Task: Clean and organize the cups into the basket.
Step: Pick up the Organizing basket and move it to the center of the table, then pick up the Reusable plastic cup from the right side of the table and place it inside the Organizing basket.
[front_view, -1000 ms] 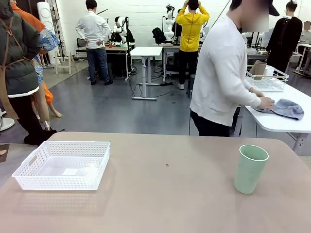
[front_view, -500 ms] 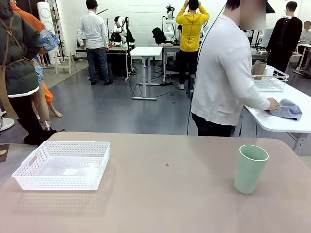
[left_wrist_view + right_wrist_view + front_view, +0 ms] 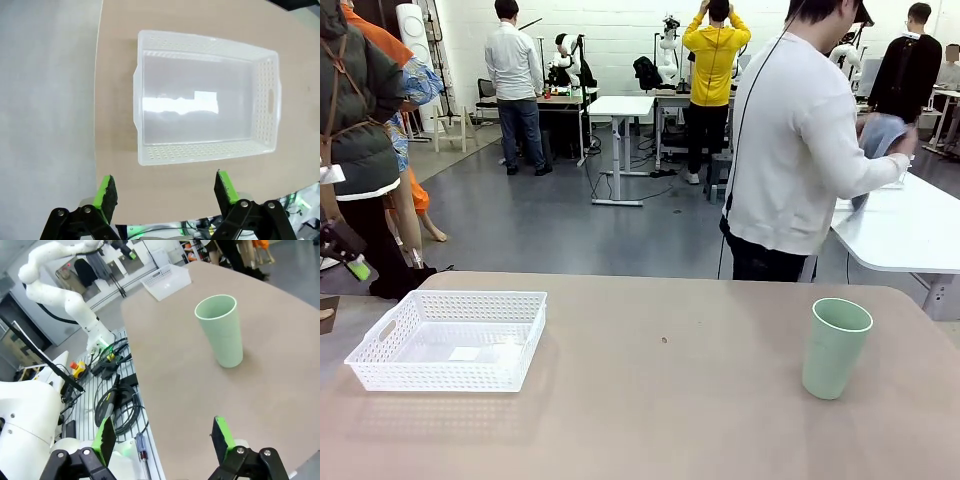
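Observation:
A pale mint green cup (image 3: pixel 835 347) stands upright at the right of the tan table, and it also appears ahead of my right gripper (image 3: pixel 162 437), which hangs open and empty short of it. The white lattice basket (image 3: pixel 380 372) sits empty at the table's left. My left gripper (image 3: pixel 166 190) hovers open high above the basket (image 3: pixel 200 151), near the table's edge. One of its green pads (image 3: pixel 358 268) pokes in at the front view's left edge. A person in a white sweater stands beyond the table holding a grey-blue cloth (image 3: pixel 880 135).
A white side table (image 3: pixel 910 235) stands behind the person at the right. Bare tabletop (image 3: pixel 660 400) stretches between basket and cup. Off the table's edge lie cables and my white arm bases (image 3: pixel 30 410). My left arm (image 3: pixel 65 295) rises beyond them.
The person has lifted the cloth off the side table and turned with it. A finger of my left gripper has come into the front view at the left edge. Cup and basket have not moved.

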Robot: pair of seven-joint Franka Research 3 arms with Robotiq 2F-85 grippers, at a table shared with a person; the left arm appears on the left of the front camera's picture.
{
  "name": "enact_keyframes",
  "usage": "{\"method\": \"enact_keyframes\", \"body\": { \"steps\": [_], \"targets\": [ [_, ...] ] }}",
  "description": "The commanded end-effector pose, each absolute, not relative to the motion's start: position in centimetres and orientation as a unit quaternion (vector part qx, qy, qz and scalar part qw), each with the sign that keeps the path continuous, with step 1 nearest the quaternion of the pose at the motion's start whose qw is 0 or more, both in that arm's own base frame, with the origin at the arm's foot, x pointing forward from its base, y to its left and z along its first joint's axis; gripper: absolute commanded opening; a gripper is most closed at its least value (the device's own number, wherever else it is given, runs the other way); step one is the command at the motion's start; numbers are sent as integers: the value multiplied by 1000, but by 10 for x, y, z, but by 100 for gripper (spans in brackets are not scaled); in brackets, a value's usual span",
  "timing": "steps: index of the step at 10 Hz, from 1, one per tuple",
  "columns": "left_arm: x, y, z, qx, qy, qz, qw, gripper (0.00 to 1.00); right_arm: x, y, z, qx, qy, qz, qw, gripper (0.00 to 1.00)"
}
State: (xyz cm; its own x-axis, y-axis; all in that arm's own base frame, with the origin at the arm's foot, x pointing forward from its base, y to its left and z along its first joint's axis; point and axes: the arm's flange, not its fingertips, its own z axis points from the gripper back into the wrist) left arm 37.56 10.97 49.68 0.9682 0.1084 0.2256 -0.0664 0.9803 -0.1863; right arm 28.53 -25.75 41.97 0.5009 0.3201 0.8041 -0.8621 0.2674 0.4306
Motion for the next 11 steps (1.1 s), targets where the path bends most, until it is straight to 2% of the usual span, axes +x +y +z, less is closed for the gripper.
{"method": "enact_keyframes", "body": {
  "steps": [1, 2, 7, 9, 11],
  "targets": [
    [368, 99, 485, -43, -128, 58, 989, 100, 288, -268, 422, 470, -310, 362, 742, 100],
    [367, 100, 483, -38, -139, 63, 988, 100, 285, -257, 420, 454, -299, 401, 738, 100],
    [368, 104, 485, -61, -132, 50, 988, 100, 288, -257, 418, 457, -298, 395, 739, 100],
    [374, 101, 479, -8, -127, 54, 990, 100, 328, -246, 392, 425, -332, 442, 716, 100],
    [380, 94, 473, -1, -112, 39, 993, 100, 366, -231, 364, 408, -366, 470, 692, 100]
  ]
}}
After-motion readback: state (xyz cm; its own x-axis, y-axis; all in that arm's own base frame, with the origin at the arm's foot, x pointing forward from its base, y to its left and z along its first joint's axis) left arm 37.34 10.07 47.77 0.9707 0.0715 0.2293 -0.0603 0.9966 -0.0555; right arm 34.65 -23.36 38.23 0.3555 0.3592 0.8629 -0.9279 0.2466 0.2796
